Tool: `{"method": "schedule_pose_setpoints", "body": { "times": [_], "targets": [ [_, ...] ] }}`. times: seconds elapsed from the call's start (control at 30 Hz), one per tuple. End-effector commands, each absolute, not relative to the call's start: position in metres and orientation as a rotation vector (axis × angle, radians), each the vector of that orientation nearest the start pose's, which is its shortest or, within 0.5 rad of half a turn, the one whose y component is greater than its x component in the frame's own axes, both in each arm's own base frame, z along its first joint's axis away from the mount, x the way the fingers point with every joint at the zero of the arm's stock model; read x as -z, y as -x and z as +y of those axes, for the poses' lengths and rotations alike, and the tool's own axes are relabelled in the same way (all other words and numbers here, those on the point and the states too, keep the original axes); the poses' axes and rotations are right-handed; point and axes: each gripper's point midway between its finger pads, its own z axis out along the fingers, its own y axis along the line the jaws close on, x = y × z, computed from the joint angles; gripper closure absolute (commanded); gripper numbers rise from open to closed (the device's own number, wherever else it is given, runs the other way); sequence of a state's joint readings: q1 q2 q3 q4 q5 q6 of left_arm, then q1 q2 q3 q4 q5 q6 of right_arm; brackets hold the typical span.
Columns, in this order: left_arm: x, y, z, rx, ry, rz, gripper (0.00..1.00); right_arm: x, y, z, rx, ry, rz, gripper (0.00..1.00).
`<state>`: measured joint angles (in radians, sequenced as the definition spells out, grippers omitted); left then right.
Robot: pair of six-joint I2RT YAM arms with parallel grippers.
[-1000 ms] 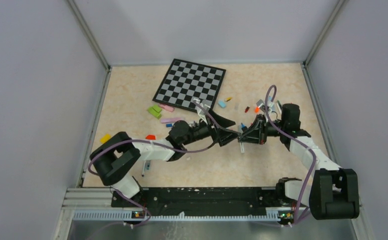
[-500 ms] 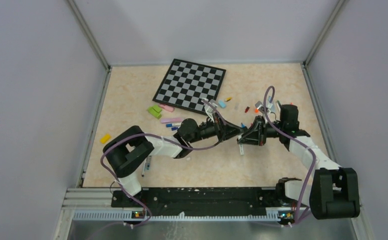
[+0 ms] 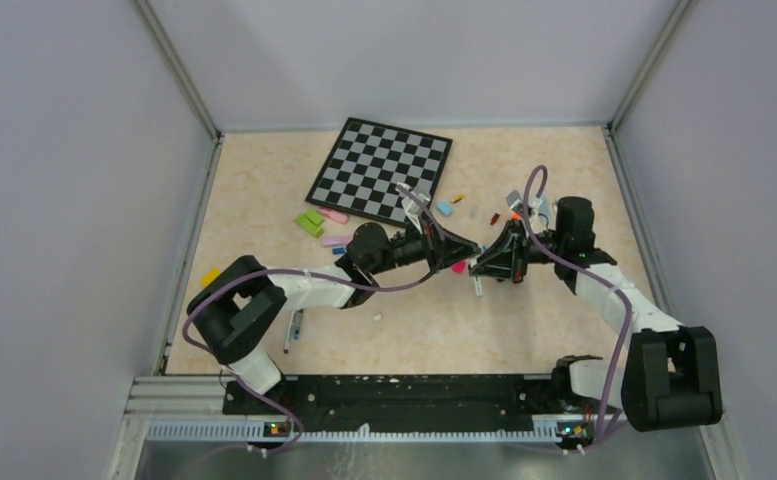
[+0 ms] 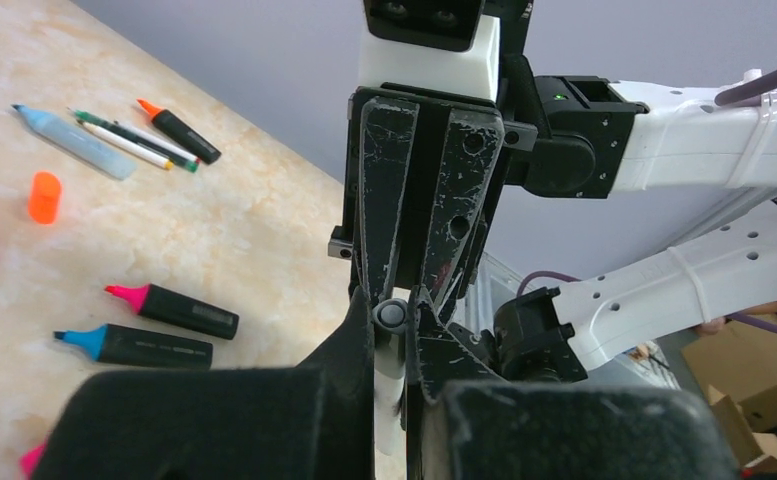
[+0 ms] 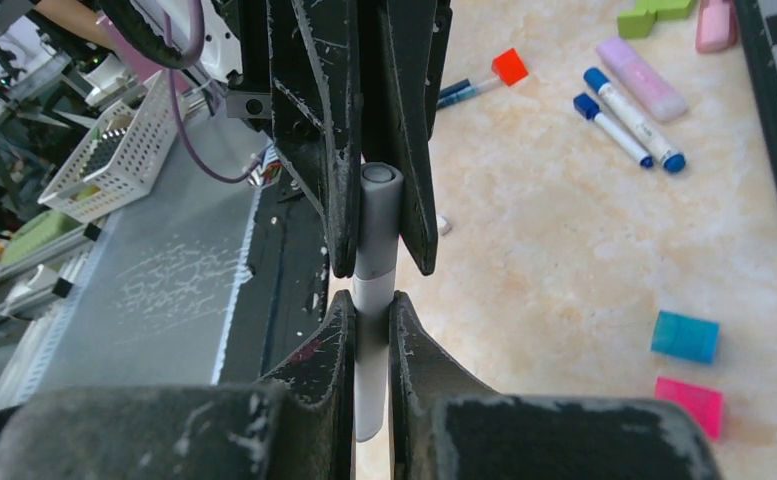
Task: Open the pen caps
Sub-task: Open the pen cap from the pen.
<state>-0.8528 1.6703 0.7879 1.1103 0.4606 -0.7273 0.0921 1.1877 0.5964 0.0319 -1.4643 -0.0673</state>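
Overhead, both arms meet at frame centre. The left gripper (image 4: 392,325) is clamped on a grey cap (image 5: 379,215), and the right gripper (image 5: 372,320) grips the white pen (image 5: 372,292) beneath it. The cap looks not yet pulled off. A loose cyan cap (image 5: 684,336) and pink cap (image 5: 690,406), near the centre, suggest some pens are done. Blue-capped pens (image 5: 632,118), left of centre, seem left.

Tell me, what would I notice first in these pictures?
The left tool and right tool meet nose to nose in the middle of the table, both pinching one white pen with a grey end. A checkered board lies at the far side, and colourful pens and loose caps are scattered around them.
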Motion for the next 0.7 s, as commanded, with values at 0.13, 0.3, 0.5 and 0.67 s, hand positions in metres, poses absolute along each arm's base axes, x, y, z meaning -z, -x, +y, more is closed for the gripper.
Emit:
{"method": "schedule_pose_setpoints", "body": {
  "times": [0.13, 0.3, 0.5, 0.67],
  "targets": [
    [-0.434, -0.297, -0.313, 1.231, -0.193, 0.914, 1.00, -0.182, -0.169, 0.199, -1.706, 1.004, 1.588, 1.00],
    [-0.436, -0.291, -0.294, 1.205, -0.158, 0.909, 1.00, -0.181, -0.168, 0.199, -1.712, 1.007, 1.586, 1.00],
    [-0.439, -0.288, -0.283, 1.191, -0.143, 0.902, 1.00, -0.180, -0.168, 0.199, -1.700, 1.019, 1.571, 1.00],
    [-0.435, -0.287, -0.278, 1.177, -0.139, 0.928, 1.00, -0.181, -0.170, 0.199, -1.679, 1.020, 1.573, 1.00]
  ]
}}
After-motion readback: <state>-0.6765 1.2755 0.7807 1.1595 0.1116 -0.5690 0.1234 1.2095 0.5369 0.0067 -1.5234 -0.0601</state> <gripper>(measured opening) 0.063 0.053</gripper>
